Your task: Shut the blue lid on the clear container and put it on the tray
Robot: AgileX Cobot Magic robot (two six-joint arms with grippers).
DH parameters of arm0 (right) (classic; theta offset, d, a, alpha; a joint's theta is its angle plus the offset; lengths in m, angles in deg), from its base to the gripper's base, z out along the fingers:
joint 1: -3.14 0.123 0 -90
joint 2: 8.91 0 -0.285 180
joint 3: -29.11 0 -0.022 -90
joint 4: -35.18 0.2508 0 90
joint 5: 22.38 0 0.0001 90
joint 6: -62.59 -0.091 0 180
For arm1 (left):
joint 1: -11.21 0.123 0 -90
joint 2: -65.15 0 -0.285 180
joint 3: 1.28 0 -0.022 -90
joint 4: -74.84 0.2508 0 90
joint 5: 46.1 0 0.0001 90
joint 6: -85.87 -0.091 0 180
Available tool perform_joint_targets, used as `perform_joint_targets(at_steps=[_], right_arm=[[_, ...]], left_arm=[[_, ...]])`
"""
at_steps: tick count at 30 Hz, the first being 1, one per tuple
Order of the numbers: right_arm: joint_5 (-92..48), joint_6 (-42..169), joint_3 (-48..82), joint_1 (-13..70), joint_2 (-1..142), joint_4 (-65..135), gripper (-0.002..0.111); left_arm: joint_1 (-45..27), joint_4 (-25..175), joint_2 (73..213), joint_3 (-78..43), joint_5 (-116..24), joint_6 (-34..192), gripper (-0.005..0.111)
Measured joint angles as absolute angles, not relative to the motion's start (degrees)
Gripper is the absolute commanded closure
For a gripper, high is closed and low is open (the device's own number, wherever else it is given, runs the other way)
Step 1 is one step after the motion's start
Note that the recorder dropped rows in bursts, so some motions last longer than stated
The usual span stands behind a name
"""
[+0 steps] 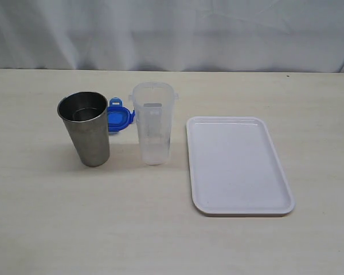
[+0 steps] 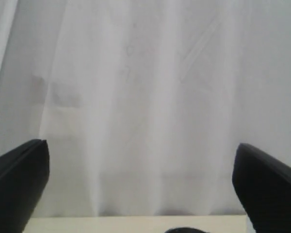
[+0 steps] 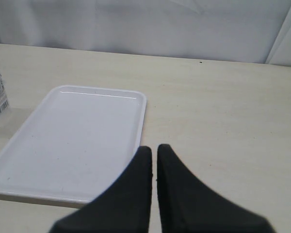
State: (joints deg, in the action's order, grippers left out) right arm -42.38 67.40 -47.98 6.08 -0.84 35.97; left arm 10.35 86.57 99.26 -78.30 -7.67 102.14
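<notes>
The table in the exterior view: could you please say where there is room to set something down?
The tray is bare. Bare table lies nearer the camera than everything, left of the steel cup and right of the tray. It is crowded where steel cup, blue lid and clear container cluster.

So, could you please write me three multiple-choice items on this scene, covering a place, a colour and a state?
1. What colour is the tray? A white; B red; C black.
2. Where is the blue lid? A on the tray; B behind, showing between the steel cup and the clear container; C inside the steel cup.
3. How is the right pincer? A wide open; B shut on the lid; C shut, empty.
Answers: A, its surface is plain white; B, blue peeks out between both vessels; C, its tips meet around nothing.
</notes>
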Motion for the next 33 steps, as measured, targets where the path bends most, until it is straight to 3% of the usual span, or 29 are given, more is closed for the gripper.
perform_joint_targets(at_steps=[11,14,21,33], right_arm=[[-42.38,67.4,-47.98,6.08,-0.84,35.97,0.104],[-42.38,67.4,-47.98,6.08,-0.84,35.97,0.104],[-42.38,67.4,-47.98,6.08,-0.84,35.97,0.104],[-42.38,67.4,-47.98,6.08,-0.84,35.97,0.104]], left_arm=[[10.35,92.24,130.47,-78.3,11.6,98.81,0.011],[10.35,94.09,145.23,-78.19,21.07,96.55,0.011],[10.35,103.38,166.43,-70.27,22.75,96.21,0.011],[10.35,108.04,181.87,-60.95,23.04,94.64,0.011]])
